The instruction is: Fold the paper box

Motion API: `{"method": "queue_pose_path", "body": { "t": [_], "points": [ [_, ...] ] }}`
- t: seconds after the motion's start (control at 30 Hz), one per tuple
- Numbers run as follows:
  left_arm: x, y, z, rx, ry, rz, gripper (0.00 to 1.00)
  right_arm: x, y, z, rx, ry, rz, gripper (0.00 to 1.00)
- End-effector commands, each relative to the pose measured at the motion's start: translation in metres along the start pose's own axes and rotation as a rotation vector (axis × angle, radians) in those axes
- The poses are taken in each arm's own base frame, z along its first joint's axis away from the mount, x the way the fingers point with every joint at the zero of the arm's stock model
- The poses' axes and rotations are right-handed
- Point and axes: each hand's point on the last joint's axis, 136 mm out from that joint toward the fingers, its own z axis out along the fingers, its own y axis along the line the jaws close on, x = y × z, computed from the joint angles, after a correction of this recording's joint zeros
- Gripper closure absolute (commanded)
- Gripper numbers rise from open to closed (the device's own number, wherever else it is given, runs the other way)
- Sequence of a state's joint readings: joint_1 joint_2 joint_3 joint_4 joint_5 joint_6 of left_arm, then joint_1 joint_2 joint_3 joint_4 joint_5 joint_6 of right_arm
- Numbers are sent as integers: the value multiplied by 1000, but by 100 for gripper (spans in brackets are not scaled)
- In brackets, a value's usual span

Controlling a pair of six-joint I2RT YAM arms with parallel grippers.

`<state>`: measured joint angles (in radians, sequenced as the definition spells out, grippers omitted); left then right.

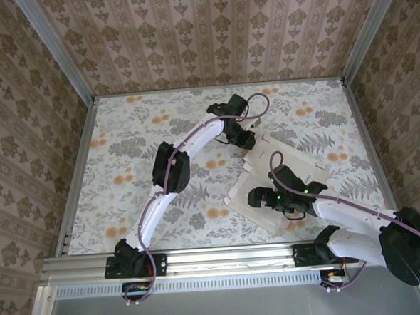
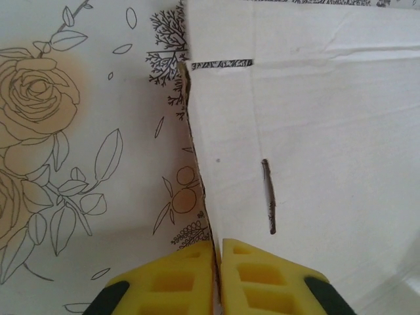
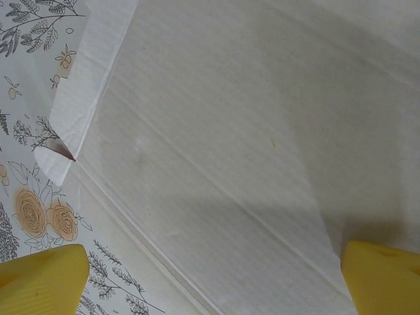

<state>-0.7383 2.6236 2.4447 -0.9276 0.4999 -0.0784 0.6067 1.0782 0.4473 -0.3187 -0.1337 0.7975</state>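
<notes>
The paper box (image 1: 307, 167) lies flat and unfolded, off-white side up, right of the table's centre. My left gripper (image 1: 246, 137) is at its far-left edge. In the left wrist view the yellow pads (image 2: 262, 282) stand pressed together on the raised left edge of the paper box (image 2: 315, 131), with the thin card pinched between them. A narrow slot (image 2: 269, 197) is cut in the panel just ahead. My right gripper (image 1: 259, 197) hovers over the sheet's near-left part. Its jaws are wide apart over the paper box (image 3: 230, 131), and nothing sits between its fingers (image 3: 46, 279).
The floral tablecloth (image 1: 144, 133) covers the table. Patterned walls close in the back and both sides. A metal rail (image 1: 216, 257) runs along the near edge with both arm bases on it. A small tab (image 3: 56, 164) of the sheet sticks out onto the cloth.
</notes>
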Motion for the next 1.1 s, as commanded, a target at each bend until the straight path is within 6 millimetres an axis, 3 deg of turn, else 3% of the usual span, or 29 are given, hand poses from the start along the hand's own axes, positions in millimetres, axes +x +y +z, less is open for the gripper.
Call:
{"method": "queue_pose_path", "body": {
  "t": [0.0,0.27,0.53,0.77,1.07],
  "points": [
    [-1,1,-8,13,-17,-35,91,-1,-5,1,23,-21,11,0],
    [23,32,-53,-38,-131,-193,93,-17,18,-10,-48,-63,-57,0],
    [85,69,-89,-129,-156,-318,92,-25,39,-4,-91,-44,-89,1],
    [138,101,-116,-230,-169,-450,92,-25,70,7,-123,-17,-169,1],
    [180,137,-152,-321,-209,-586,91,-18,98,24,-156,17,-220,0]
  ]
}}
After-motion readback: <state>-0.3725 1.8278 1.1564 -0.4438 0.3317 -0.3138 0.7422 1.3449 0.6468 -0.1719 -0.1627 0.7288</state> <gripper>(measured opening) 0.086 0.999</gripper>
